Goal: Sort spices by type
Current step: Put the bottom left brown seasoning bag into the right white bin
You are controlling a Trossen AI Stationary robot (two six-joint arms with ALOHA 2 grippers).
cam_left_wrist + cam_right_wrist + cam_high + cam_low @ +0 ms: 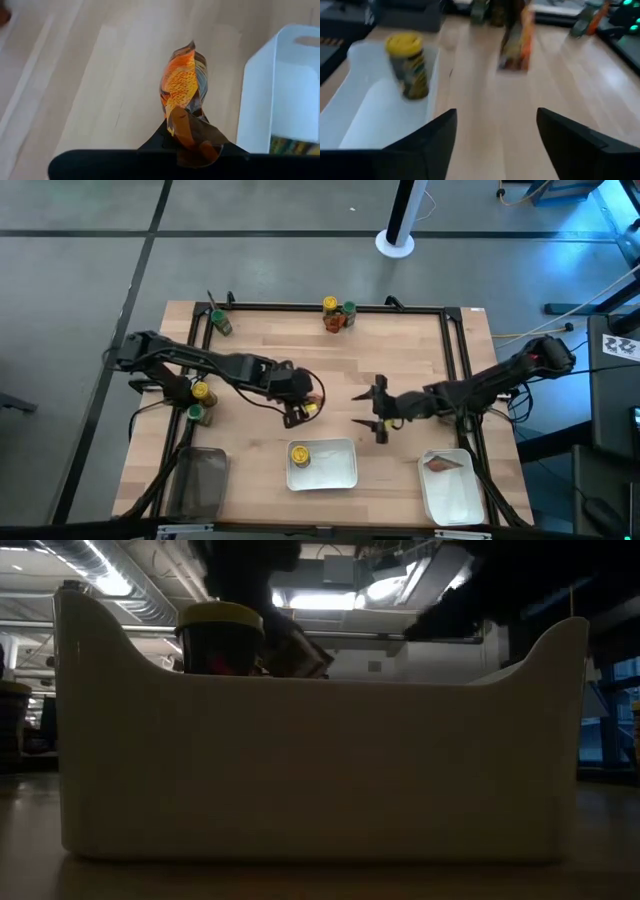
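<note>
- From above, the wooden table (330, 380) is evenly and brightly lit, with soft shadows.
- At table height, bright ceiling lights behind leave the white tray (320, 760) dim and backlit.
- The right wrist picture is motion-blurred; the yellow-capped jar (407, 65) looks smeared.
- The left wrist picture is sharp on the orange packet (182, 95).

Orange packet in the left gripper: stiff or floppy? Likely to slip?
Probably floppy: the orange packet looks crumpled and twisted above the shut left gripper, so it may bend or swing in transit. Likely light, since a pinch on one end holds it up. Its glossy film could slip; it seems held by a corner only, so a slow move looks safer.
</note>
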